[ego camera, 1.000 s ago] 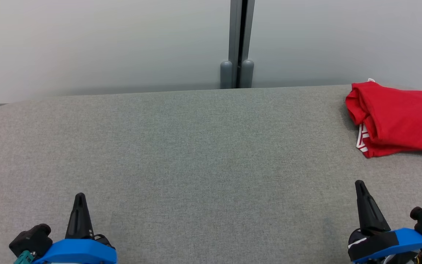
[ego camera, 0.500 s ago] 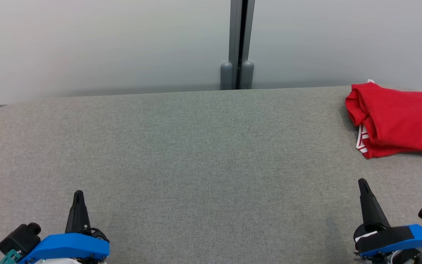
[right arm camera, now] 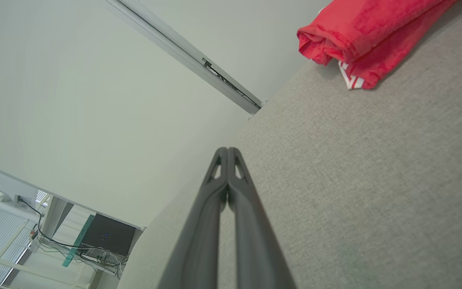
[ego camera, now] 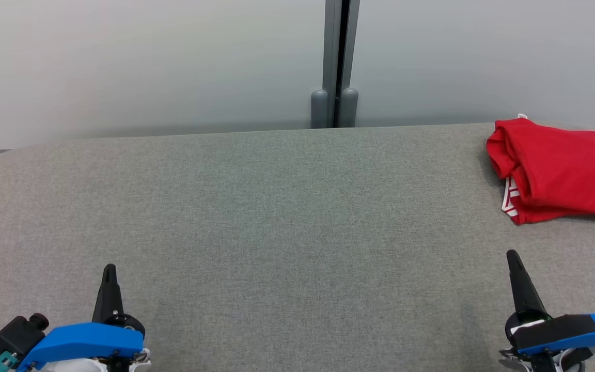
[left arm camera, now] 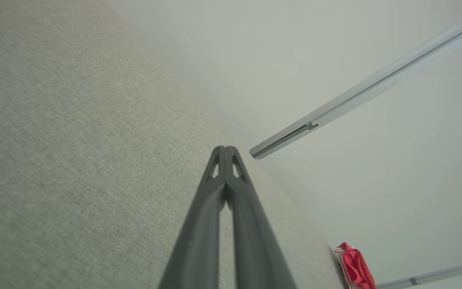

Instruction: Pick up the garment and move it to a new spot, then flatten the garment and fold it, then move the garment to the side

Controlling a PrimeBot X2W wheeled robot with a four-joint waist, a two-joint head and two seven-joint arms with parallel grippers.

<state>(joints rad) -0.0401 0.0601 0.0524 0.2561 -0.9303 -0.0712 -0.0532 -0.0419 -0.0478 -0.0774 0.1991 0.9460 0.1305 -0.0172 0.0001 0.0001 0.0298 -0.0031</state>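
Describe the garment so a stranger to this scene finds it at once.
Start at the broad grey fabric-covered table before the pale wall. Follow its far edge to the robot's right end, where the garment lies in a loose bundle. Its bright red, with white stripes at one edge, stands out against the plain grey.

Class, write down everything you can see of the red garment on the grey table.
The red garment looks like soft cloth, folded into a loose bundle with a rolled left edge. A white-striped hem peeks out at its near left corner. It lies at the far right of the grey table, near the back edge. Only the table touches it.
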